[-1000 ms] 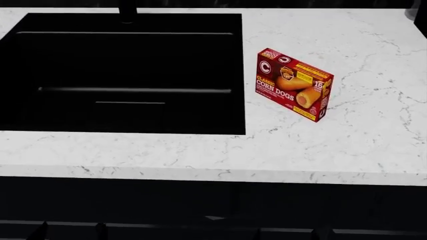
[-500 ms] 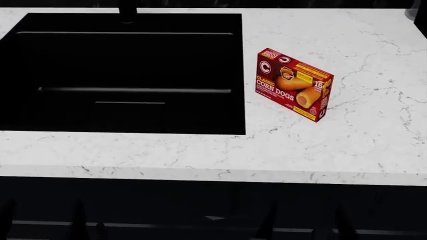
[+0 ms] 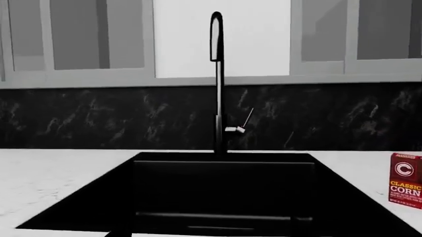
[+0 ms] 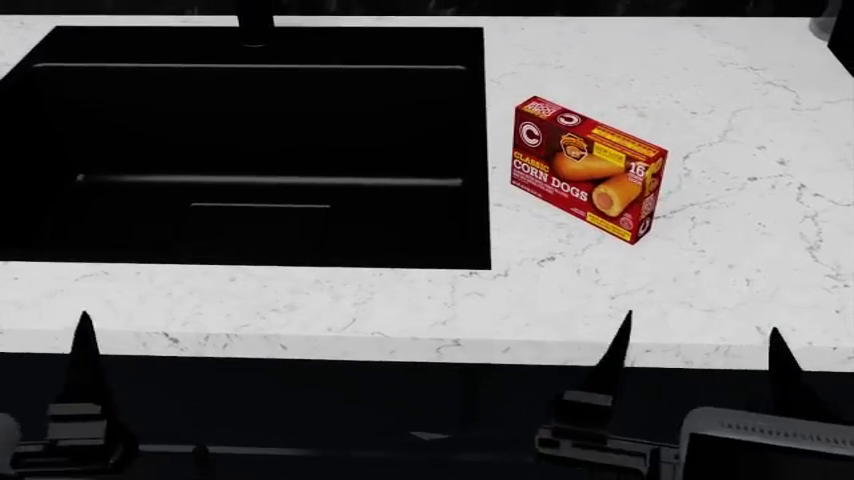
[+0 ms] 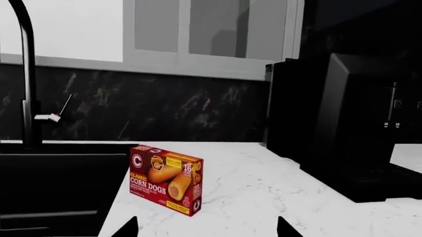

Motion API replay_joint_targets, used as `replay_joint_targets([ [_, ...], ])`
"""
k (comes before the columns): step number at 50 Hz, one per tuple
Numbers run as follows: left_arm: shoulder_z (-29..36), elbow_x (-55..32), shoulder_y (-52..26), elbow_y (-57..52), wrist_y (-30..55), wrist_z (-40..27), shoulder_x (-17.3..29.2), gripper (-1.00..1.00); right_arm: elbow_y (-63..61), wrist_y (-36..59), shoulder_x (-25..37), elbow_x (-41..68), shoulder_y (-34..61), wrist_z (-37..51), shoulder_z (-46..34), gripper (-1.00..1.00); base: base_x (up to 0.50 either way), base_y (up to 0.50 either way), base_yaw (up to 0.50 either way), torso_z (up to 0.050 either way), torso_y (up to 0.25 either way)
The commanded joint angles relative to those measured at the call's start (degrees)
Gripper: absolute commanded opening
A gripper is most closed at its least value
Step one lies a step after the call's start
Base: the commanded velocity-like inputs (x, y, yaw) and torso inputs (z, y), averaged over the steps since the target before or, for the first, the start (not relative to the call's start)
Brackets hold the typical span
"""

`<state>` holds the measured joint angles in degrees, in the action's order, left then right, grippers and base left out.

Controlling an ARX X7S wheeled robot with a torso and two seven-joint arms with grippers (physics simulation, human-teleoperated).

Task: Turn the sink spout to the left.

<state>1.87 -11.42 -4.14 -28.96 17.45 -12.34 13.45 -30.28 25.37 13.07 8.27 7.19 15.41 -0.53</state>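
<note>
**Spout untouched; both grippers held low at counter front**

Left wrist view: the sink spout [image 3: 217, 84] is seen upright behind the black basin [image 3: 224, 192], its curved tip pointing toward the camera, well apart from the gripper. A thin pale lever [image 3: 240, 123] projects from the stem. No fingertips are clearly shown here.

Head view: only the spout's base [image 4: 255, 22] is visible at the basin's far rim. The left gripper [image 4: 83, 390] is shown at the counter's near edge by one pointed tip; whether it is open cannot be told. The right gripper [image 4: 694, 370] is seen with its two tips spread apart, holding nothing. A corn dog box [image 4: 587, 168] stands on the marble counter [image 4: 400, 300], right of the basin.

Right wrist view: the spout stem [image 5: 26, 74] is seen far beyond the box, with two spread fingertips [image 5: 125, 228] at the frame edge.
</note>
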Motion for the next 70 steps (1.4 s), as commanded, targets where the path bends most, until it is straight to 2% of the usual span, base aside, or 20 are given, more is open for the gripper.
replay_joint_targets([
  [1,-1.74,-0.38,-2.24,-2.68,3.54,-1.68,1.74,1.00,-2.11,3.93,1.45,1.00,2.91,1.21,2.57,1.00,0.00,0.00,0.00,0.000,0.000],
  [25,-5.55,-3.42,-9.10,-9.03,12.19,-4.47,3.80,1.00,-5.01,10.75,4.09,2.01,9.88,2.47,4.59,1.00,0.00,0.00,0.00,0.000,0.000],
  [37,-5.40,-2.87,-11.27,-10.28,16.09,-6.32,4.58,1.00,-6.51,13.96,5.73,1.93,12.48,2.30,3.50,1.00,0.00,0.00,0.00,0.000,0.000],
  [51,-5.40,-3.68,-12.95,-10.34,17.98,-7.29,4.28,1.00,-6.04,13.24,5.72,2.12,12.14,2.59,3.66,1.00,0.00,0.00,0.00,0.000,0.000],
  [57,-5.57,-4.51,-13.92,-9.74,20.68,-7.99,4.08,1.00,-5.82,13.24,5.78,2.13,12.42,2.72,3.49,1.00,0.00,0.00,0.00,0.000,0.000],
  [58,-5.86,-5.15,-14.52,-10.04,23.52,-8.66,4.00,1.00,-6.01,13.51,5.82,2.22,12.57,2.73,3.49,1.00,0.00,0.00,0.00,0.000,0.000],
  [61,-5.95,-5.34,-12.93,-10.09,18.47,-7.05,3.89,1.00,-5.95,13.48,5.83,2.22,12.67,2.82,3.43,1.00,0.00,0.00,0.00,0.000,0.000],
  [70,-4.82,-5.11,-12.72,-10.54,18.67,-6.38,5.09,1.00,-6.28,11.51,5.94,3.23,12.05,1.87,3.82,1.00,0.01,0.19,0.00,0.000,0.000],
])
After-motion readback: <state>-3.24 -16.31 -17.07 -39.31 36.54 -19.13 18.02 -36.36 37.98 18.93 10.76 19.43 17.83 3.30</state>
